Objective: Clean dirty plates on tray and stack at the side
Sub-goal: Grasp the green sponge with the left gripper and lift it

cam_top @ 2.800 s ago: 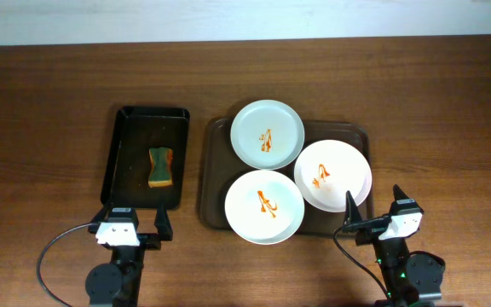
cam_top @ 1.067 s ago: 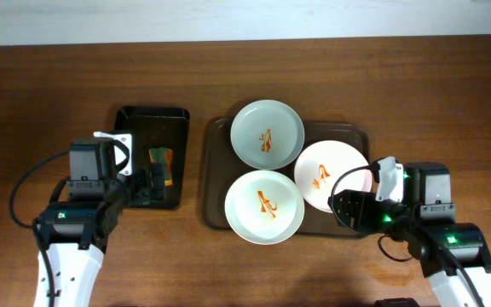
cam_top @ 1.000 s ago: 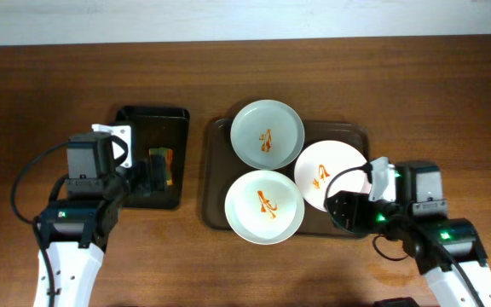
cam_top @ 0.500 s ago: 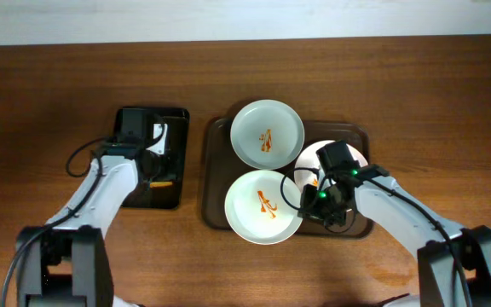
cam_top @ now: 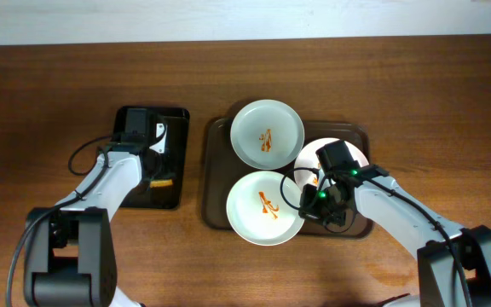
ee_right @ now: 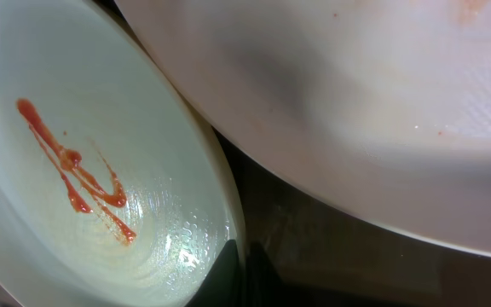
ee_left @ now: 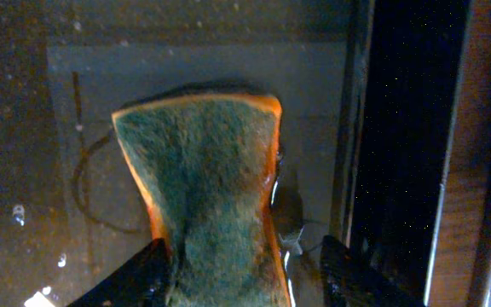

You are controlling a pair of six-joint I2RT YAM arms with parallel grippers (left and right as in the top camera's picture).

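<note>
Three plates sat on the brown tray point(cam_top: 214, 136), which lay on a dark wooden table point(cam_top: 399, 94) with a pale strip of wall along its far edge. A smaller black tray point(cam_top: 177, 112) lay just to the left of the brown one.

The rear plate point(cam_top: 267, 134), faintly green, and the front plate point(cam_top: 264, 207) each carried an orange sauce squiggle. The right-hand plate point(cam_top: 310, 157) was partly hidden under the right arm, with some orange showing at its edge.

The right gripper point(ee_right: 237, 277) was low at the front plate's right rim, in the dark gap between that plate and the right-hand one. Its wrist view showed a dark fingertip on either side of the rim, but whether it pinched the plate could not be told.

The left gripper point(ee_left: 244, 273) was down inside the black tray, jaws spread to either side of a green-topped, orange-edged sponge point(ee_left: 207, 196). One finger touched the sponge's side and the other stood just clear, so nothing was clamped.
</note>
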